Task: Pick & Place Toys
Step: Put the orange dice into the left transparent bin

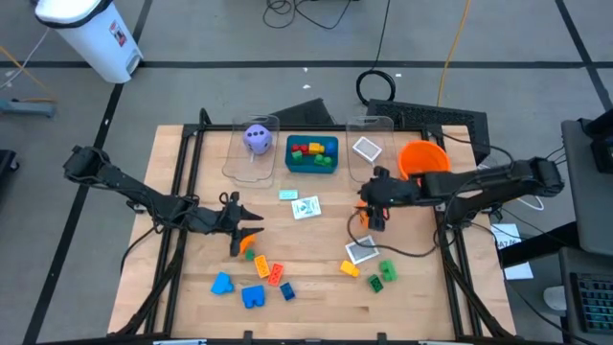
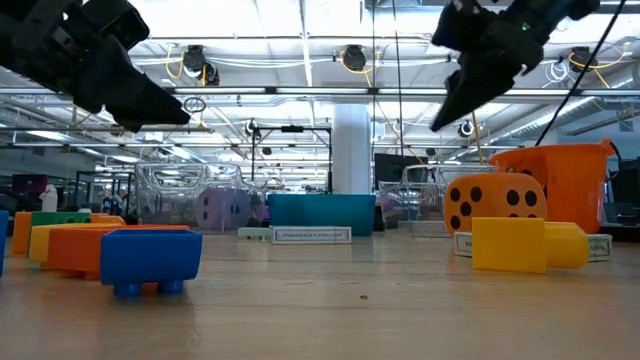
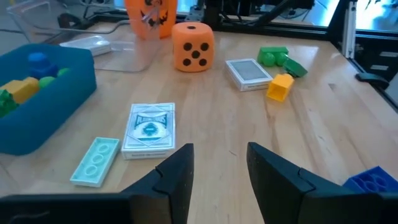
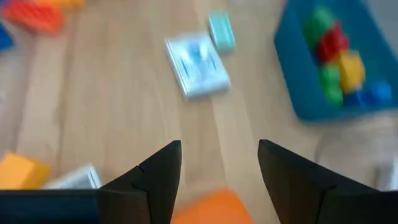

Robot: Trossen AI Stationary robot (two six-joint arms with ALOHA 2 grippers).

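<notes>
We take the orange dotted foam-looking die (image 3: 193,47) as the right arm's target: it sits on the wooden table (image 1: 316,287) directly under the right gripper (image 1: 375,215), whose fingers stand apart and empty. We judge it light, slightly soft and not fragile; grip two opposite flat faces. The left gripper (image 1: 244,230), fingers parted and empty, hovers by the orange plastic bricks (image 1: 261,264).

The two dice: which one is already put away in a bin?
The purple die: it sits inside the clear bin at the table's back. The orange die lies loose on the wood, below the right gripper.
</notes>
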